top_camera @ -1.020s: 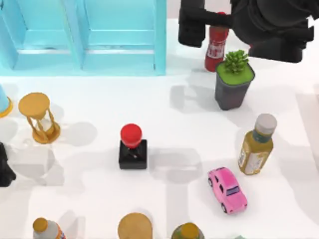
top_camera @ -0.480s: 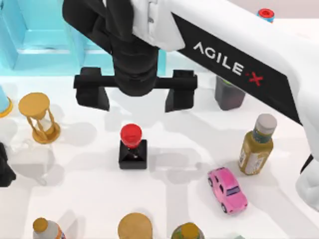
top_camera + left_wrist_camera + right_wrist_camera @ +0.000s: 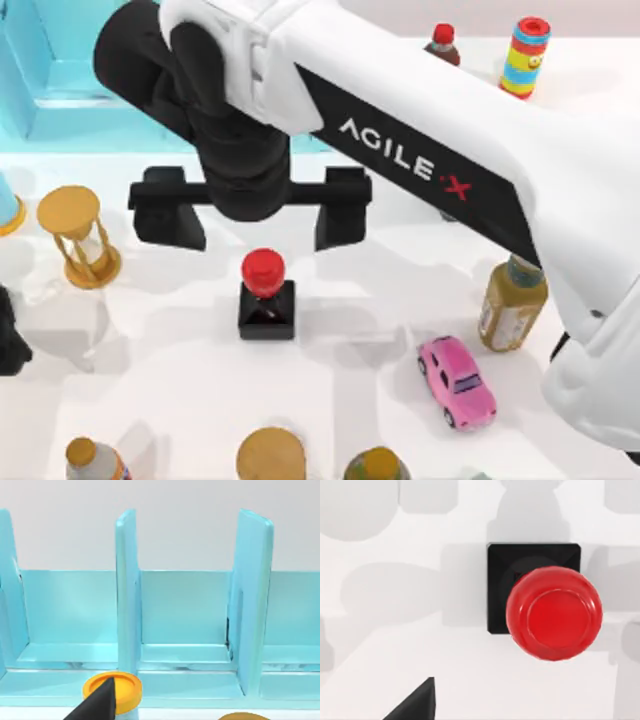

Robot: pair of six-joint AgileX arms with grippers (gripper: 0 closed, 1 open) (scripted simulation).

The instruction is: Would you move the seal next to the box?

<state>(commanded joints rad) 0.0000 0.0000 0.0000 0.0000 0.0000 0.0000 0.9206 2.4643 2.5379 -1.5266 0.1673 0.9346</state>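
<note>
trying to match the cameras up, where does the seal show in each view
Top view: the seal stands on the white table, just in front of the open right gripper hanging above it.
Left wrist view: not in it; this one faces the blue box.
Right wrist view: seen from above, red knob over black base.
Shared landmark: the red knob, in the top and right wrist views.

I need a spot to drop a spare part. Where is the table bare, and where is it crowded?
Bare: between the hourglass and the seal, and between the seal and the pink car. Crowded: the near edge, with bottle tops.
</note>
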